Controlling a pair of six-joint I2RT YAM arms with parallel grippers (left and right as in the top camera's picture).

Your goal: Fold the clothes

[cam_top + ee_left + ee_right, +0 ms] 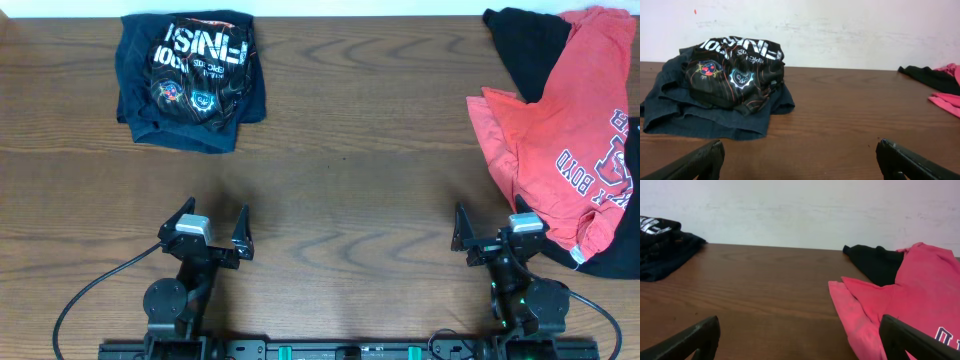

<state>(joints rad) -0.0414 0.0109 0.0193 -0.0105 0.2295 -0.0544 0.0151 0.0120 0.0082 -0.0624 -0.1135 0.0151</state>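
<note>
While both of my claws hang wide open and empty over the near edge of the table, the clothes sit toward its 2 far corners. At far left, the black shirt lies in a compact bundle on a dark blue garment, well apart from my left claw. It looks shiny and thin, so I judge it light, limp and slippery; a hem or seam should hold better than the slick middle. At right, the red T-shirt sprawls unfolded over a black garment, just beside my right claw. It looks soft and less slippery; I would pinch a hem corner
</note>
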